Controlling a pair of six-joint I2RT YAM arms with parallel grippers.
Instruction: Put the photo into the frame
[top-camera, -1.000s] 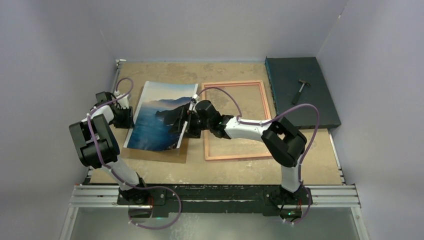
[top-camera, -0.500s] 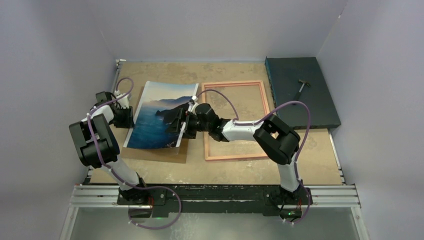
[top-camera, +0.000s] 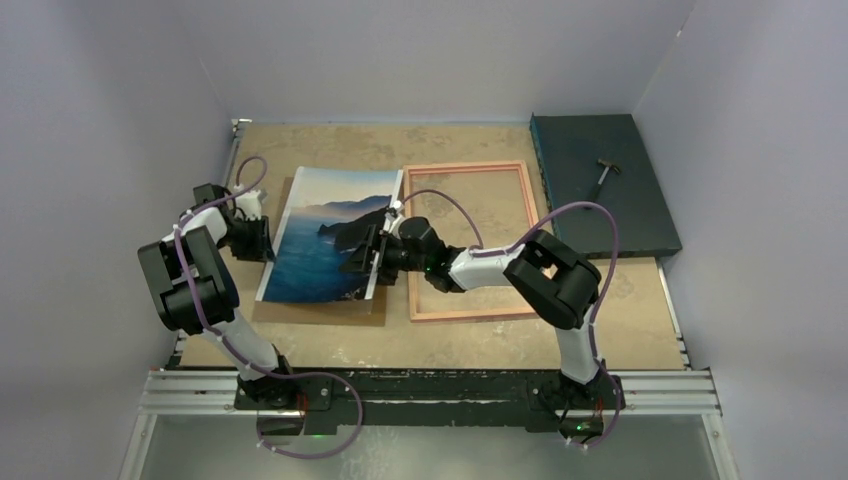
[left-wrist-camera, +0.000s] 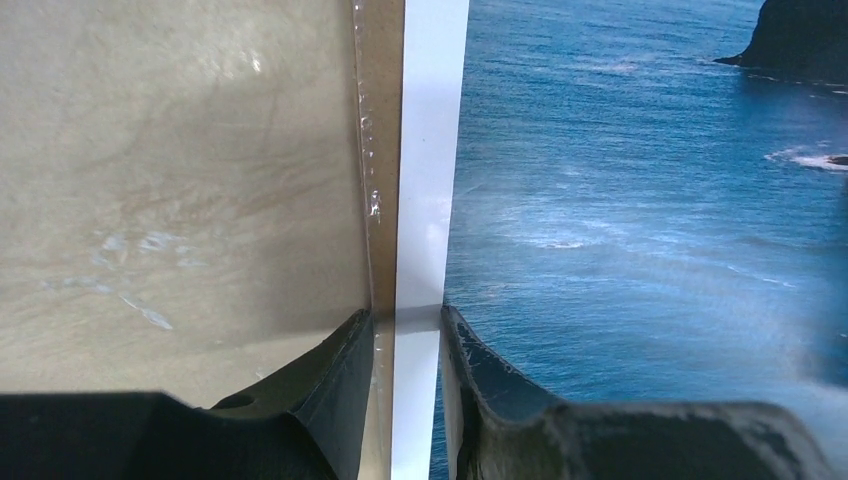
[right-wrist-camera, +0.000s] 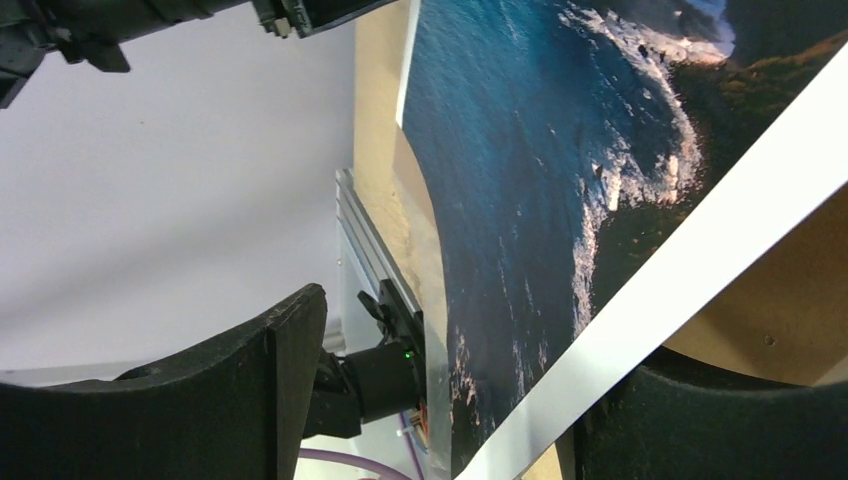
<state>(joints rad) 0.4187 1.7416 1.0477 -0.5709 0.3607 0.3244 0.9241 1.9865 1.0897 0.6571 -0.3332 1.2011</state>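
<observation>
From above, the photo (top-camera: 325, 240) lies picture side up over a brown backing board (top-camera: 320, 312), just left of the frame (top-camera: 470, 167). The left gripper (top-camera: 262, 240) is at its left edge and the right gripper (top-camera: 372, 258) at its right edge. The left wrist view shows the left gripper (left-wrist-camera: 418, 318) part open around the photo's (left-wrist-camera: 640, 200) white border. In the right wrist view the right gripper (right-wrist-camera: 455, 350) stands wide apart, with the photo's (right-wrist-camera: 520, 150) white-bordered edge running between its jaws, not clamped.
</observation>
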